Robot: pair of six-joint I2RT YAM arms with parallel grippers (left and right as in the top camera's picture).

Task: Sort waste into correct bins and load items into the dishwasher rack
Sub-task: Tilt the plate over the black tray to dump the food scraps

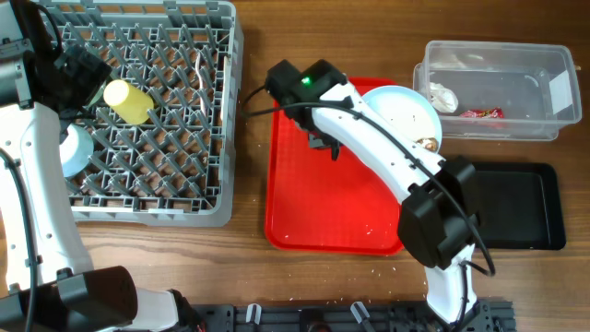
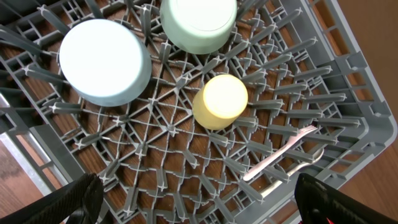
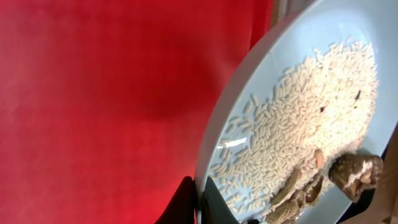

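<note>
The grey dishwasher rack [image 1: 217, 111] stands at the left and holds the yellow cup [image 1: 129, 100] and the light blue bowl [image 1: 76, 152]. The left wrist view shows the cup [image 2: 219, 101], the blue bowl [image 2: 102, 62] and the pale green bowl [image 2: 199, 22] upside down among the rack's pegs [image 2: 168, 130]. My left gripper [image 2: 199, 205] is open and empty above them. My right gripper [image 3: 202, 199] is shut on the rim of the large plate [image 3: 311, 37], which carries pale crumbs [image 3: 311, 106] and brown food scraps [image 3: 351, 174]. The plate [image 1: 406, 106] is held up above the red tray's right edge.
The clear tub [image 1: 544, 83] at back right holds the white napkin [image 1: 443, 96] and the red wrapper [image 1: 480, 113]. The black bin [image 1: 521, 207] lies in front of it. The red serving tray [image 1: 323, 203] lies mid-table. Cutlery [image 2: 280, 155] lies in the rack.
</note>
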